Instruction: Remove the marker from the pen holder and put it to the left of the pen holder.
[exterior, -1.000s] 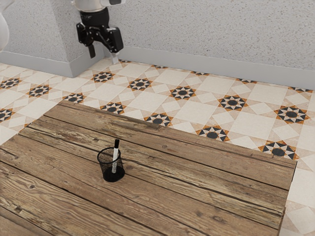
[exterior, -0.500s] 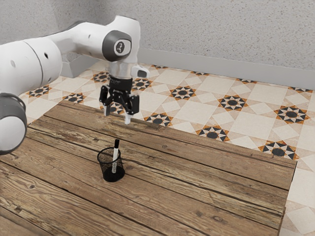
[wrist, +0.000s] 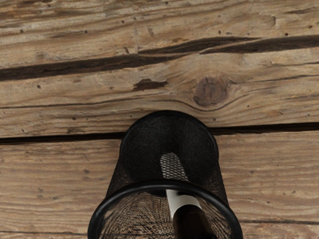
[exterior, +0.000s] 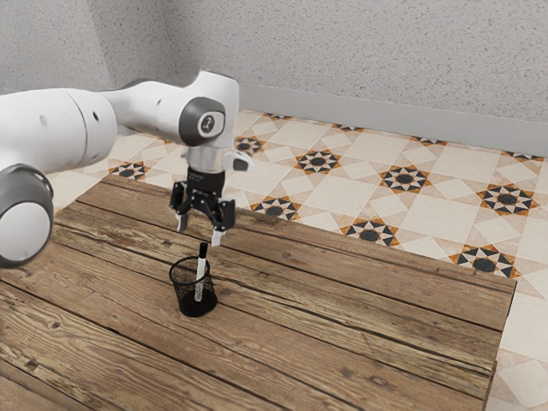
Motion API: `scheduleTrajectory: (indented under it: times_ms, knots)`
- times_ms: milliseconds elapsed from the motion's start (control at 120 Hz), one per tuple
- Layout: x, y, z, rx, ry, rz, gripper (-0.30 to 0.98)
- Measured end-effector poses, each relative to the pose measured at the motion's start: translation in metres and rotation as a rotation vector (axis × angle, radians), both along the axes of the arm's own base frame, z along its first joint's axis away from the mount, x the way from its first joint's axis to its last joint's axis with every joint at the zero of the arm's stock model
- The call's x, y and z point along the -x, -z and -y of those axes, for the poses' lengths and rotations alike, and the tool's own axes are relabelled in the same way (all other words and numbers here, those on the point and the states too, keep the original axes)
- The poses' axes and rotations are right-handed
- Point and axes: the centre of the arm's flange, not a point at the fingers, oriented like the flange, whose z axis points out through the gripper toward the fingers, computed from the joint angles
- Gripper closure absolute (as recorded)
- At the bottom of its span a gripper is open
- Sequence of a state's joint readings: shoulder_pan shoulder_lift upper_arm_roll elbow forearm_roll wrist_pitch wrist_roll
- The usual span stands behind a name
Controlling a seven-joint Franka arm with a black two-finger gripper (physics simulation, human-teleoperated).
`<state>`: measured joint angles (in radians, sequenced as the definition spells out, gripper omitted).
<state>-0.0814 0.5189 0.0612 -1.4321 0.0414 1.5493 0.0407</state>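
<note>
Table (exterior: 360,334): wooden planks, dark seams between them. Robot arm (exterior: 64,128): white with dark joints, enters from the exterior view's left. Gripper (exterior: 199,236): black, open, fingers spread apart, pointing down near the pen holder's top. Pen holder (exterior: 184,298): black mesh, upright on the table. Marker (exterior: 201,267): inside the holder, tilted, white barrel, black cap uppermost, protruding above the rim.

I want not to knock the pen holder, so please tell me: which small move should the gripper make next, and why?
Probably lower the gripper slowly, open, until the marker's black cap is between its fingers. The fingers stand apart, higher than the cap, and the marker leans in the pen holder with its cap above the rim.
</note>
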Motion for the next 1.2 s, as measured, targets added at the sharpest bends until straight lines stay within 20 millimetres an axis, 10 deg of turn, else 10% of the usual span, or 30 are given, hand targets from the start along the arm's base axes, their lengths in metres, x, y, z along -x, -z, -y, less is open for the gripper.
scheduleTrajectory:
  times_ms: [667, 1200]
  knots:
    - [0.015, 0.038, 0.0, 0.009, 0.023, 0.004, 0.01]
    - [0.015, 0.027, 0.003, 0.003, 0.026, 0.052, 0.37]
